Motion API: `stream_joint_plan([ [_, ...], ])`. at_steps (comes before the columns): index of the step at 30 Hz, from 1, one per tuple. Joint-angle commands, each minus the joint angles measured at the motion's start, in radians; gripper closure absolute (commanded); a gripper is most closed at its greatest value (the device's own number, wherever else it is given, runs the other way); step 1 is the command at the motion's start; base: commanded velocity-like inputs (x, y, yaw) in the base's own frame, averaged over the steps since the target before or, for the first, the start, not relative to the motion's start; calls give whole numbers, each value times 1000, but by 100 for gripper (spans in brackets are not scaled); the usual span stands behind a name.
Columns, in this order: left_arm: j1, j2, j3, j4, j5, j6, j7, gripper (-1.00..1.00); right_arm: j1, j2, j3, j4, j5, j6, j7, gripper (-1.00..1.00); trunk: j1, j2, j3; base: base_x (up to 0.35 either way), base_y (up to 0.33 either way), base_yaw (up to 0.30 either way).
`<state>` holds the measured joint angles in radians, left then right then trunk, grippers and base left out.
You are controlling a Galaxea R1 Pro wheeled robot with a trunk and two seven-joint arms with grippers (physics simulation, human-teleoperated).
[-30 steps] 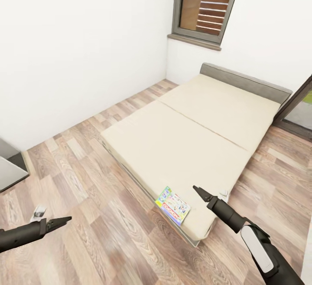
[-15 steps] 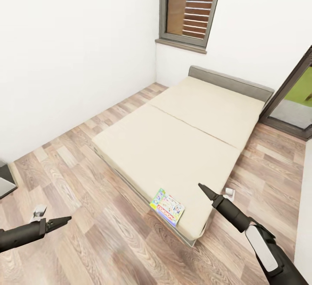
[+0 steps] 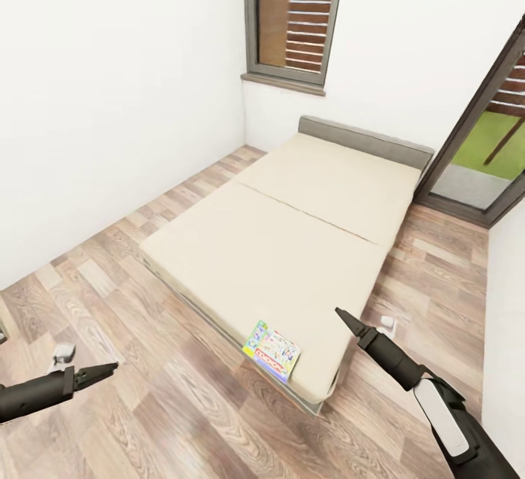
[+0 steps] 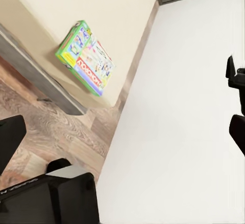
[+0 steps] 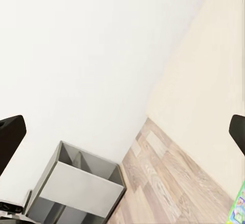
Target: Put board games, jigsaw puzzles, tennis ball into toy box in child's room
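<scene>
Green-edged flat board-game box (image 3: 272,350) lies at near corner of wide beige-mattress bed (image 3: 292,231), print reading MONOPOLY; left gripper (image 3: 109,368) and right gripper (image 3: 341,316) empty, jaws spread.

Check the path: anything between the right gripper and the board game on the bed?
Nothing visible. In the head view the green-edged board game lies flat near the foot corner of the bed, and the right gripper hangs above the mattress beside it, with only bare mattress between them.
</scene>
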<state>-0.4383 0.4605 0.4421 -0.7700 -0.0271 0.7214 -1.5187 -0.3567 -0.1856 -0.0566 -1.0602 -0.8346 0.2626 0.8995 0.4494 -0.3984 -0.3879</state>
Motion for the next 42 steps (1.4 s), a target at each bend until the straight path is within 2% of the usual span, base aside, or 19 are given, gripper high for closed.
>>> stream_joint_plan([
  [1,0,2,1,-4,-4,11,-22,-100,-1,0,0,0,-9,10,2,-100,1,-2,0,-15,111,-166],
  [5,0,5,0,-9,-7,12,-52,-100,-1,0,0,0,-9,10,1,-100,1,-2,6,-44,207,-166],
  [9,0,7,1,-10,-8,12,-52,-100,-1,1,0,0,-9,9,0,-100,1,-2,13,-16,190,-166],
  [14,0,24,1,-11,-7,12,-52,-100,-1,1,0,0,-9,8,-1,-100,1,-2,20,-2,207,-166],
  [25,0,27,1,-11,-7,12,-52,-100,-1,3,0,0,-9,4,-3,-100,1,-2,38,0,246,-166],
  [42,0,29,1,-11,-5,12,-52,-100,-1,5,0,0,-8,1,-4,-100,1,-2,64,0,25,-166],
])
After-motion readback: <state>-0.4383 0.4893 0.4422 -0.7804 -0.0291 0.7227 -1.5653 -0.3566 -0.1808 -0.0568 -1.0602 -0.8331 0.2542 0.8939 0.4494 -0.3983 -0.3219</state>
